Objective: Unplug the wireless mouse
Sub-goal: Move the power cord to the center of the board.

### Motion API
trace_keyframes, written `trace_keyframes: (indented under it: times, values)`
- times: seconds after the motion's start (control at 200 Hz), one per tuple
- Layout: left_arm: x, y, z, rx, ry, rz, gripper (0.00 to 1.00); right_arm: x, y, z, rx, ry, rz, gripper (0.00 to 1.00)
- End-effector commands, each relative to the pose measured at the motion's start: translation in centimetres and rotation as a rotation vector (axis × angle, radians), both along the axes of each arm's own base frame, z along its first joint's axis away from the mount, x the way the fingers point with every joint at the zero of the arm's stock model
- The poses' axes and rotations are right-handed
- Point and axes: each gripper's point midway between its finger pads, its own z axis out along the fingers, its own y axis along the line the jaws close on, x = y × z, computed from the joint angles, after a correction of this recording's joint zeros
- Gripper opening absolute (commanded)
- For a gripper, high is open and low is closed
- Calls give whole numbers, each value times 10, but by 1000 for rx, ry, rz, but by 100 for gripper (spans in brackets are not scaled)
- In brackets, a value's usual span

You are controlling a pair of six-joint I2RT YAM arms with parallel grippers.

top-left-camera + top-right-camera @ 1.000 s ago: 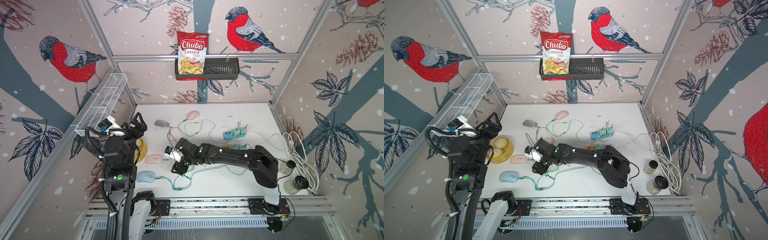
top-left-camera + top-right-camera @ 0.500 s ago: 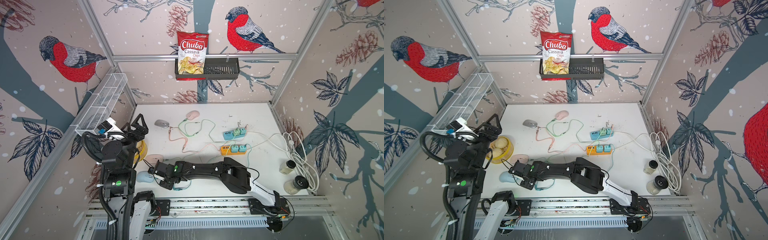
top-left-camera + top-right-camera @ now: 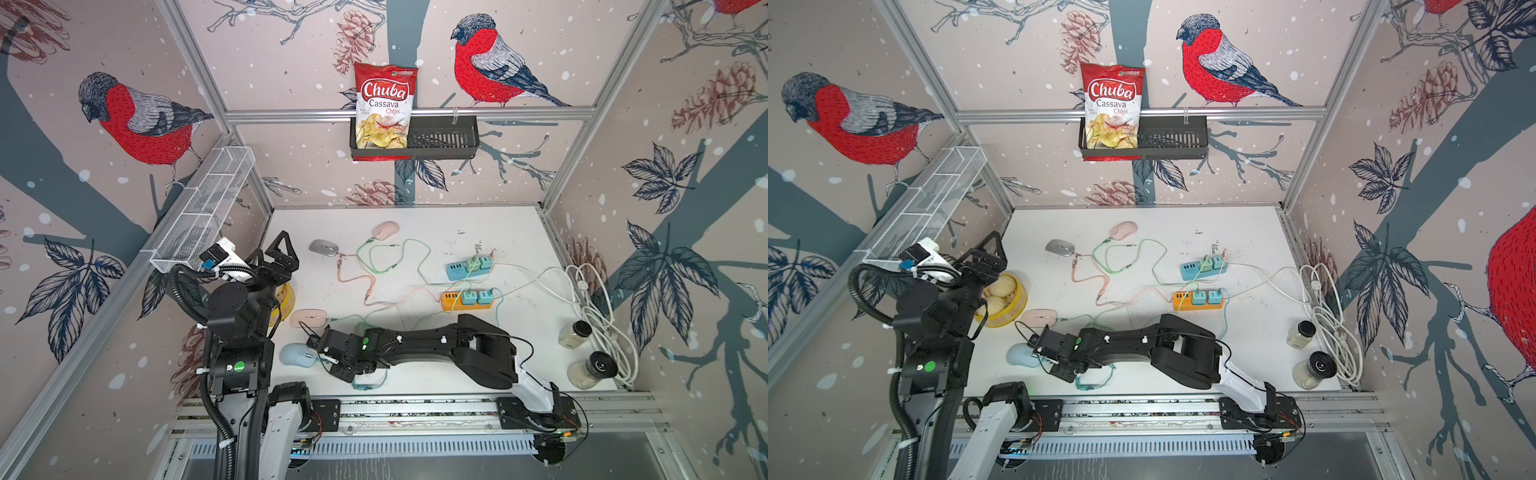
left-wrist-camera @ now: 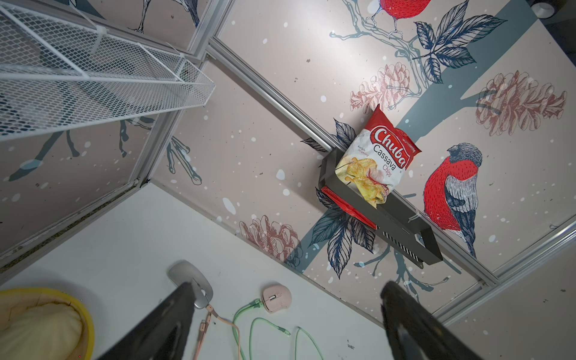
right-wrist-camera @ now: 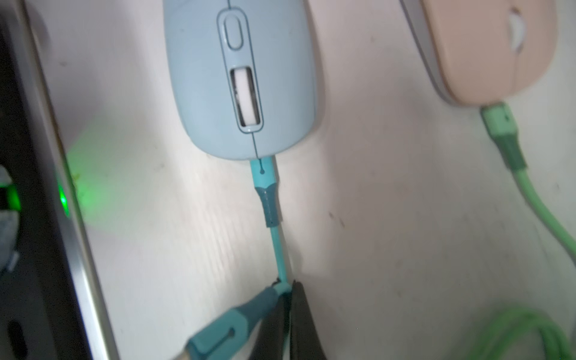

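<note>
The light blue wireless mouse [image 5: 240, 78] lies near the table's front left [image 3: 297, 355] [image 3: 1021, 356]. A teal plug [image 5: 265, 177] sits in its front end. The teal cable [image 5: 278, 249] runs from that plug into my right gripper [image 5: 288, 286], which is shut on the cable a short way behind the plug [image 3: 332, 365] [image 3: 1054, 368]. A second teal connector [image 5: 218, 330] lies against one finger. My left gripper [image 4: 288, 285] hangs open and empty, raised at the left side of the table [image 3: 282, 249] [image 3: 990, 249].
A pink flat mouse [image 3: 307, 319] lies just behind the blue one on a green cable [image 5: 511, 162]. A grey mouse [image 3: 324, 248] and a pink mouse [image 3: 385, 230] lie further back. Blue [image 3: 469, 266] and orange [image 3: 467, 300] power strips, a yellow bowl [image 3: 1013, 299], two jars [image 3: 575, 334] and a white cord [image 3: 598, 303].
My right arm has come down to the table at the front left, and its jaws have closed on the teal cable by the blue mouse. The left arm has barely shifted.
</note>
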Motion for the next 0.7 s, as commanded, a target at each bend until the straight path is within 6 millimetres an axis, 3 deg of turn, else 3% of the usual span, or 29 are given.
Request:
trace_keyframes:
  times: [0.0,0.23,0.385,0.555,0.581,0.641,0.696]
  values:
    - [0,-14,7,35,-53,-77,95,4,-68,-20,-189,0,-69,2]
    - [10,-29,-9,8,-42,-173,95,10,-146,-15,-289,-54,-123,2]
    - [23,-44,-24,-28,-1,-276,94,11,-179,-10,-326,-77,-171,3]
    - [38,-64,-64,-123,139,-409,93,22,-209,-5,-336,-86,-262,3]
    - [38,-67,-70,-140,153,-426,93,24,-212,-4,-329,-82,-271,11]
    - [37,-70,-83,-166,173,-449,93,22,-211,1,-295,-67,-265,53]
    - [36,-71,-90,-173,180,-452,93,20,-200,14,-233,-65,-243,70]
